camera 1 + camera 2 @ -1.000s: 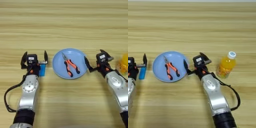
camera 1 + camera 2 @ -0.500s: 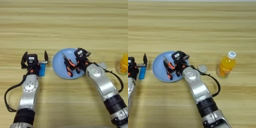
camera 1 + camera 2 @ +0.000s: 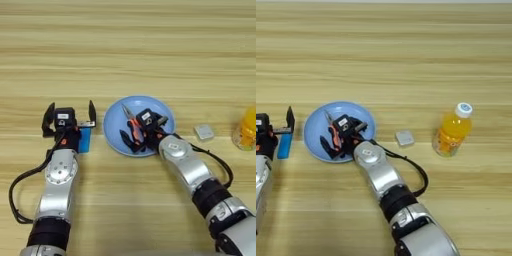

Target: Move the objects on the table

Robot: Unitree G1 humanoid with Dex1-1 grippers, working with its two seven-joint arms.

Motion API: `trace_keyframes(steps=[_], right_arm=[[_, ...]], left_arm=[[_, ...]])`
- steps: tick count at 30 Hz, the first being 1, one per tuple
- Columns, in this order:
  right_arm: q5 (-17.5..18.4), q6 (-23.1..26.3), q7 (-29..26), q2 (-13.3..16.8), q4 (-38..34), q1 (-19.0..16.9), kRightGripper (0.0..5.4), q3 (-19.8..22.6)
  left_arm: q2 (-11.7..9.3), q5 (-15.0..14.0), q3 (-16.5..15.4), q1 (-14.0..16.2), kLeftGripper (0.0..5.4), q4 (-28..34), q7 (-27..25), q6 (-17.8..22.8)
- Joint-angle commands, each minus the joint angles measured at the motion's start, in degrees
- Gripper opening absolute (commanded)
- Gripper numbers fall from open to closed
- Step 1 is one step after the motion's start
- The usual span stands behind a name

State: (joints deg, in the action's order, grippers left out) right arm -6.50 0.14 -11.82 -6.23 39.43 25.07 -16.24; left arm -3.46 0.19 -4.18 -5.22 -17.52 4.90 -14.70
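1. The right gripper (image 3: 137, 136), beside the plate (image 3: 116, 120) a second ago, now reaches over it onto the pliers (image 3: 131, 120); a pick-up looks under way.
2. Its black fingers straddle the orange handles, though whether they are clamped yet is unclear.
3. The left gripper (image 3: 70, 113) hangs spread above the blue block (image 3: 85, 140); the white block (image 3: 404, 138) sits near the bottle (image 3: 453, 131).

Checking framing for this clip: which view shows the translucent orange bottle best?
The right eye view: the translucent orange bottle shows whole, white cap included. The left eye view cuts it at the right edge, showing only part.
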Motion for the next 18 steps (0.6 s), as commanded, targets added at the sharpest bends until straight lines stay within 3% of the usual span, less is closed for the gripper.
trace_keyframes(steps=[1,5,11,18], right_arm=[[-0.9,1.5,0.5,0.5,2.1,-1.7,5.37,0.2],[-0.4,5.0,-0.2,0.8,-0.8,-4.2,5.37,0.5],[0.9,15.0,-3.2,0.8,-10.6,-10.4,5.37,-0.7],[1.0,18.1,-2.8,1.4,-12.9,-10.9,4.86,-1.3]], left_arm=[[0.1,1.1,0.2,0.2,5.40,0.6,0.4,0.5],[0.2,1.1,0.3,0.4,5.40,0.9,0.4,0.6],[0.2,1.2,0.4,0.6,5.40,1.3,0.4,0.8],[0.3,1.3,0.3,0.6,5.40,1.3,0.4,0.9]])
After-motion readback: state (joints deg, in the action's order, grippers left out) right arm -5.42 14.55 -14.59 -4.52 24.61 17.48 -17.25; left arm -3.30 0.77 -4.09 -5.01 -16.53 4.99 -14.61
